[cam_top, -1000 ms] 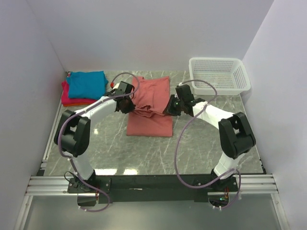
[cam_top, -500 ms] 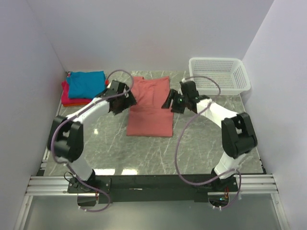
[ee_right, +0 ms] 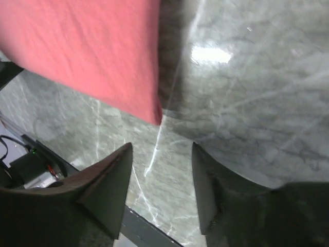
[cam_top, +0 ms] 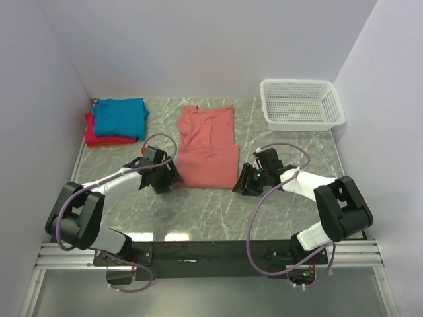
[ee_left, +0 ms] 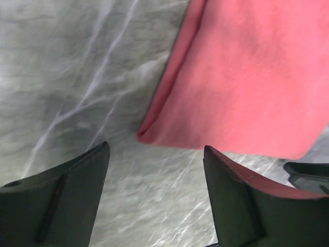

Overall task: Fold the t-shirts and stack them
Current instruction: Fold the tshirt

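A soft salmon-red cloth t-shirt (cam_top: 208,148), folded to a smooth long rectangle, lies midway across the veined grey marble worktop (cam_top: 211,211). The left pincer (ee_left: 155,148) and right pincer (ee_right: 161,146) gape apart, empty, at its near corners.

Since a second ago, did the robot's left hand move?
Yes. The left hand came toward the near edge of the table, away from the teal t-shirt, and now sits open at the near-left corner of the salmon t-shirt.

Bright, even; glare on table (ee_right: 211,54); wrist cams prob. soft.
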